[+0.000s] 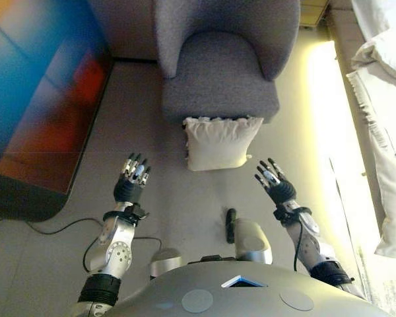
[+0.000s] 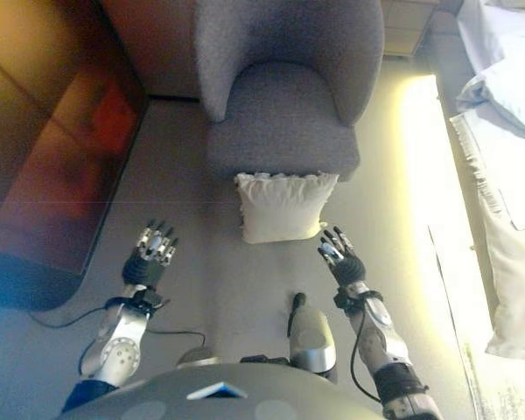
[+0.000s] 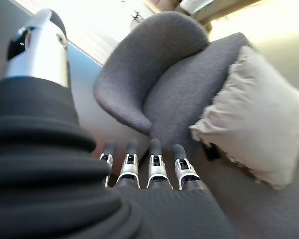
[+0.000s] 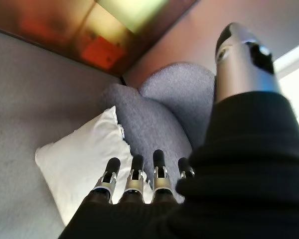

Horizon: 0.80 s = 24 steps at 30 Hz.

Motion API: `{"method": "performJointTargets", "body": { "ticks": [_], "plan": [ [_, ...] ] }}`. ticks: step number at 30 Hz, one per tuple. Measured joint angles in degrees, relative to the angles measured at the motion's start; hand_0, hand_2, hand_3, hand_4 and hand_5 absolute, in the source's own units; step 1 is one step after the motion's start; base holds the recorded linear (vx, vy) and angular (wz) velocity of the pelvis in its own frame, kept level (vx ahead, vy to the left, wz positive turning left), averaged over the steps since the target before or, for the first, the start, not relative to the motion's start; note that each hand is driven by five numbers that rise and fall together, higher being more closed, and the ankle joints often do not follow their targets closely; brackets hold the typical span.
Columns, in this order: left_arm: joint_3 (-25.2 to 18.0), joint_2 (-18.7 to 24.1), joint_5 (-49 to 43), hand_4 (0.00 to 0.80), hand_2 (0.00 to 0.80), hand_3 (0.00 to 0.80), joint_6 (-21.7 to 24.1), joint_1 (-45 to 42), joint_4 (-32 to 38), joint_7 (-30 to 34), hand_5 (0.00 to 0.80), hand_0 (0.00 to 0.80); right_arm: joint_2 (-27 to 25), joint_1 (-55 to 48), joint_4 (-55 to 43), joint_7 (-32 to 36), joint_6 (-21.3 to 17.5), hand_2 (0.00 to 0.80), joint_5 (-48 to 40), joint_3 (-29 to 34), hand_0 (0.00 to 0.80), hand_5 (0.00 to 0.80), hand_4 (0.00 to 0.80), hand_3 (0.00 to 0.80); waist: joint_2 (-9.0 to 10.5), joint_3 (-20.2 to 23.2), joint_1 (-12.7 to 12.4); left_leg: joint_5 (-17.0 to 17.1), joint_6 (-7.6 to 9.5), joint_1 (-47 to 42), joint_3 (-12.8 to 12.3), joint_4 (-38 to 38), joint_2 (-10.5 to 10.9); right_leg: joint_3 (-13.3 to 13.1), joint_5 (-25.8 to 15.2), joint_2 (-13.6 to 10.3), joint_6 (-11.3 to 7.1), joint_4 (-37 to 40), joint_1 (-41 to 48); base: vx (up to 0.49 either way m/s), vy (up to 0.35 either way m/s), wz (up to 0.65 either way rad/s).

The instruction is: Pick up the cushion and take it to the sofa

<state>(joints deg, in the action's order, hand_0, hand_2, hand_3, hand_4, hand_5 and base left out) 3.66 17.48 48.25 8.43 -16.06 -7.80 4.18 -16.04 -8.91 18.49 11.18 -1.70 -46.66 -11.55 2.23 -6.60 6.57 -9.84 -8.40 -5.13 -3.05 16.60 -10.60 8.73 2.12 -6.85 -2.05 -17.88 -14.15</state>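
Left hand (image 1: 133,177) held out over the grey carpet (image 1: 86,198), fingers (image 3: 157,167) straight and side by side, thumb apart, holding nothing and touching nothing. Right hand (image 1: 274,181) likewise raised with fingers (image 4: 134,181) straight and slightly spread, empty, clear of everything.

White cushion (image 1: 219,142) stood on the carpet between the two hands and somewhat ahead of them, propped upright against the front of the grey armchair (image 1: 218,66), its frilled upper edge touching the seat front. Lay nearer the right hand than the left, yet apart from both; seen past the fingertips in both wrist views. Armchair rose directly beyond the cushion, further from the hands.

Off to the outer side of the left hand, a dark glossy panel (image 1: 39,92) with coloured reflections. Off to the outer side of the right hand, well apart, white bedding (image 1: 386,132) hanging down beside a bright strip of light on the floor.
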Motion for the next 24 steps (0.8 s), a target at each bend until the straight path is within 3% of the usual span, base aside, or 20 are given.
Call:
{"method": "performJointTargets", "body": {
  "ticks": [1, 2, 4, 5, 6, 8, 10, 11, 13, 15, 17, 19, 20, 21, 22, 24],
  "plan": [
    [-0.4, 0.1, 0.0, 0.000, 0.000, 0.000, -0.1, -0.1, -0.1, -0.7, 0.000, 0.000, 0.0, -0.2, 0.0, 0.5, 0.4, 0.000, 0.0, -0.2, 0.000, 0.000, 0.000, 0.000, 0.81, 0.8, -1.0, 2.7, -2.35, 3.1, 0.2, 6.7, 0.1, -1.3, 0.0, 0.1, 0.42, 0.8, 0.5, 0.309, -0.230, -0.52],
    [-0.5, -0.1, 0.2, 0.000, 0.000, 0.000, -0.1, -0.2, -0.1, -1.4, 0.000, 0.000, -0.1, -0.3, 0.1, 0.9, 0.3, 0.000, 0.0, -0.6, 0.000, 0.000, 0.000, 0.000, 1.32, 1.3, -1.9, 5.5, -2.33, 4.3, 0.5, 11.0, 0.0, -1.2, 0.1, 0.3, 0.59, 1.5, 1.9, 0.333, -0.195, -0.55],
    [-0.3, -0.4, 0.4, 0.000, 0.000, 0.000, -0.2, 0.2, -0.3, -2.0, 0.000, 0.000, -0.2, -0.5, 0.7, 1.0, 0.1, 0.000, 0.0, -1.1, 0.000, 0.000, 0.000, 0.000, 2.29, 2.0, -3.7, 12.8, -0.31, 8.1, 1.5, 19.7, -0.1, -1.6, 1.0, 0.7, 2.96, 2.6, 4.1, 0.277, -0.080, -0.45],
    [0.1, -0.7, 0.6, 0.000, 0.000, 0.000, -0.3, 0.8, -0.4, -2.1, 0.000, 0.000, -0.3, -0.8, 0.8, 1.0, -0.4, 0.000, -0.1, -1.4, 0.000, 0.000, 0.000, 0.000, 3.35, 2.1, -3.5, 14.4, 0.99, 9.9, 1.6, 22.2, -0.1, -1.8, 0.8, 0.5, 3.72, 4.3, 5.7, 0.271, 0.037, -0.34],
    [0.4, -1.1, 0.9, 0.000, 0.000, 0.000, -0.4, 0.9, -0.5, -1.8, 0.000, 0.000, -0.5, -0.9, 0.8, 1.0, -0.9, 0.000, -0.2, -1.6, 0.000, 0.000, 0.000, 0.000, 3.12, 2.1, -4.2, 12.1, 1.28, 11.6, 0.1, 22.0, -0.2, -1.6, 0.6, 0.6, 4.12, 6.0, 7.2, 0.276, 0.119, -0.19],
    [1.0, -1.2, 1.0, 0.000, 0.000, 0.000, -0.4, 1.1, -0.4, -1.4, 0.000, 0.000, -0.6, -1.7, 0.6, 1.0, -1.4, 0.000, -0.3, -1.4, 0.000, 0.000, 0.000, 0.000, 2.72, 1.9, -4.2, 11.8, 1.42, 13.4, -4.1, 16.5, 0.0, -0.1, 0.5, 0.8, 5.02, 8.3, 9.5, 0.284, 0.169, -0.03],
    [1.4, -1.2, 1.0, 0.000, 0.000, 0.000, -0.5, 1.8, -0.4, -0.9, 0.000, 0.000, -0.6, -3.3, 0.4, 0.7, -1.7, 0.000, -0.3, -1.3, 0.000, 0.000, 0.000, 0.000, 1.54, 1.7, -4.4, 12.0, 1.63, 14.1, -6.6, 7.3, -0.2, 1.8, 0.6, 1.5, 4.84, 11.1, 12.4, 0.343, 0.187, 0.20],
    [1.5, -1.2, 1.0, 0.000, 0.000, 0.000, -0.5, 2.2, -0.4, -0.7, 0.000, 0.000, -0.7, -3.9, 0.1, 0.7, -1.7, 0.000, -0.3, -1.3, 0.000, 0.000, 0.000, 0.000, 1.25, 1.7, -4.4, 12.4, 2.02, 13.9, -6.7, 4.3, -0.1, 2.3, 0.5, 1.8, 5.00, 11.6, 12.7, 0.396, 0.158, 0.25],
    [1.7, -1.3, 1.1, 0.000, 0.000, 0.000, -0.5, 2.7, -0.5, 0.0, 0.000, 0.000, -0.6, -4.9, 0.1, 0.7, -2.3, 0.000, -0.3, -1.4, 0.000, 0.000, 0.000, 0.000, -0.39, 1.4, -5.1, 12.8, 1.80, 15.4, -6.5, -6.1, -0.7, 2.1, 1.1, 3.1, 4.54, 13.2, 14.5, 0.465, 0.105, 0.12],
    [1.9, -1.7, 1.2, 0.000, 0.000, 0.000, -0.4, 2.8, -0.5, 0.2, 0.000, 0.000, -0.8, -4.8, 0.1, 0.9, -2.8, 0.000, -0.3, -1.3, 0.000, 0.000, 0.000, 0.000, -1.66, 0.0, -7.7, 14.1, 1.26, 15.9, -6.1, -16.6, -1.1, -0.7, 1.7, 3.8, 3.79, 13.6, 15.4, 0.457, 0.076, -0.35],
    [1.8, -1.7, 1.2, 0.000, 0.000, 0.000, -0.4, 2.5, -0.6, 0.3, 0.000, 0.000, -0.8, -4.9, 0.2, 0.9, -3.0, 0.000, -0.7, -1.3, 0.000, 0.000, 0.000, 0.000, -2.12, -0.9, -8.0, 14.3, 1.06, 15.9, -6.0, -19.3, -1.2, -2.3, 2.4, 3.8, 2.89, 14.1, 17.5, 0.398, 0.090, -0.35],
    [1.6, -1.7, 1.2, 0.000, 0.000, 0.000, -0.3, 1.7, -0.6, 0.4, 0.000, 0.000, -0.8, -5.6, 0.1, 1.3, -3.0, 0.000, -1.0, -0.6, 0.000, 0.000, 0.000, 0.000, -3.33, -1.4, -9.2, 14.1, 0.94, 16.0, -6.6, -17.0, -1.8, -4.1, 4.4, 3.0, 0.64, 14.3, 20.8, 0.488, 0.154, -0.51],
    [1.2, -1.8, 1.2, 0.000, 0.000, 0.000, -0.3, 1.1, -0.6, 0.6, 0.000, 0.000, -0.8, -6.4, -0.2, 1.9, -3.0, 0.000, -1.1, -0.5, 0.000, 0.000, 0.000, 0.000, -4.07, -1.1, -9.1, 13.0, 0.00, 16.6, -8.5, -14.0, -1.8, -4.8, 5.8, 2.4, -0.88, 14.3, 22.1, 0.447, 0.155, -0.53],
    [0.5, -1.9, 1.2, 0.000, 0.000, 0.000, -0.3, 0.5, -0.6, 1.0, 0.000, 0.000, -1.2, -7.1, -0.5, 2.2, -3.0, 0.000, -1.1, -0.5, 0.000, 0.000, 0.000, 0.000, -5.01, -0.1, -9.2, 13.4, 0.53, 17.0, -9.5, -11.9, -1.4, -5.5, 6.6, 1.8, -2.28, 14.7, 22.5, 0.390, 0.144, -0.57],
    [-1.3, -1.9, 1.2, 0.000, 0.000, 0.000, -0.2, 0.3, -0.8, 1.0, 0.000, 0.000, -0.9, -7.3, -0.7, 2.2, -2.9, 0.000, -1.0, -1.7, 0.000, 0.000, 0.000, 0.000, -4.05, -0.1, -9.6, 14.3, 1.56, 16.8, -10.8, -10.4, 0.1, -6.8, 7.2, 0.0, -3.18, 14.7, 23.3, 0.440, 0.174, -0.55],
    [-3.0, -1.1, 1.1, 0.000, 0.000, 0.000, 0.0, 0.4, -0.2, 0.9, 0.000, 0.000, -0.2, -7.7, -2.0, 2.3, -2.8, 0.000, -0.8, -3.1, 0.000, 0.000, 0.000, 0.000, -2.58, 0.1, -9.6, 16.9, 5.33, 16.4, -11.1, -10.2, 2.2, -6.5, 8.1, -0.6, -3.26, 12.4, 23.2, 0.451, 0.211, -0.38]
  ]
}}
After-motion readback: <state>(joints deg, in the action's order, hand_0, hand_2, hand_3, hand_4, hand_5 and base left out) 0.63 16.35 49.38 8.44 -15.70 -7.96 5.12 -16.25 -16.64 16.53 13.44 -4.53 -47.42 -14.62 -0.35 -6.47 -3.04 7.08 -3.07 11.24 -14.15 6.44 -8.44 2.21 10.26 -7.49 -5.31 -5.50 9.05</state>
